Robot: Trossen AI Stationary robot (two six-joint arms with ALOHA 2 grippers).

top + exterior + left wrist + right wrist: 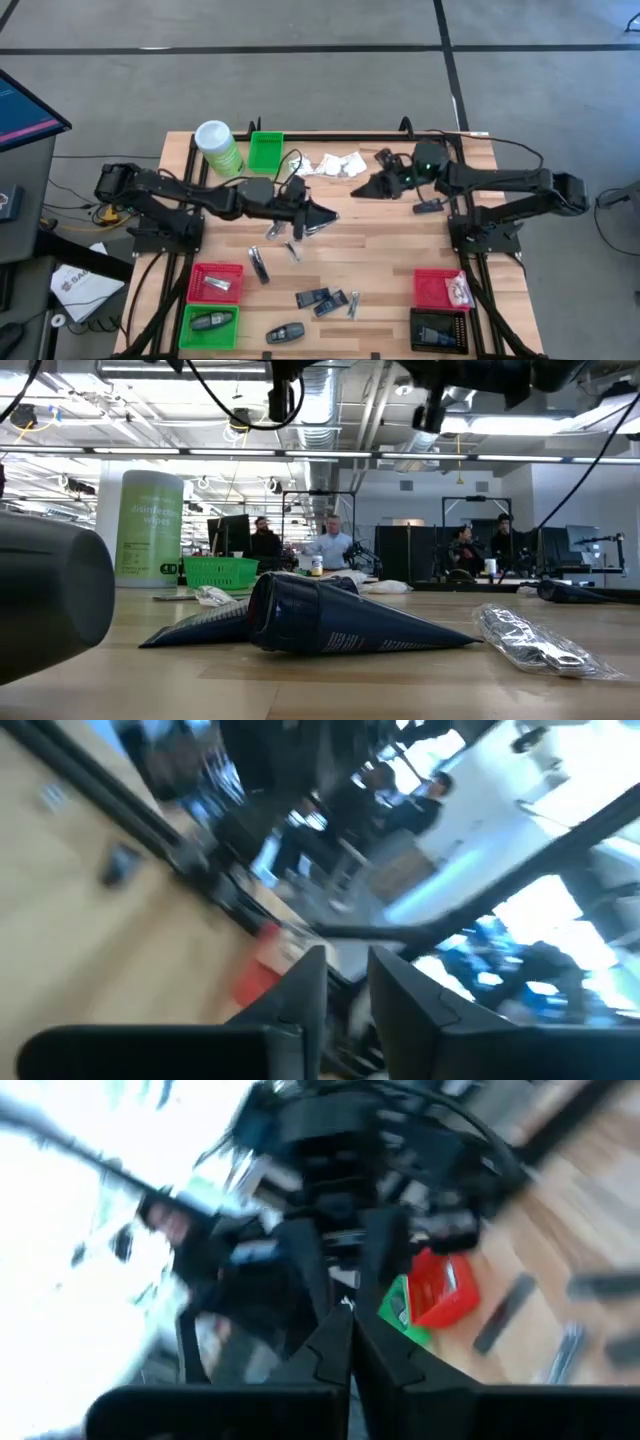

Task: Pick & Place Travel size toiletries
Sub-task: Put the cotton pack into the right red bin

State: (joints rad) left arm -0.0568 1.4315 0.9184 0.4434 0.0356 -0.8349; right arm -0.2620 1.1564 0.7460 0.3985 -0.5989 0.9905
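The travel size toiletries lie scattered on the wooden table. White sachets (335, 165) lie at the far middle, silvery packets (258, 265) near the middle, and dark blue packets (313, 298) with a black oval piece (285, 333) toward the near edge. The low view shows a dark blue packet (330, 625) and a silvery one (530, 640) lying flat. My left gripper (330, 215) hovers level over the table's middle, with a narrow gap between its fingers (300, 1000) and nothing in it. My right gripper (358, 189) hovers level near the sachets, shut (350, 1345) and empty.
A green canister (218, 147) and a green bin (265, 150) stand at the far left. A red bin (217, 284) and a green bin (210, 325) sit near left; a red bin (440, 288) and a black bin (438, 330) near right. People sit beyond the table.
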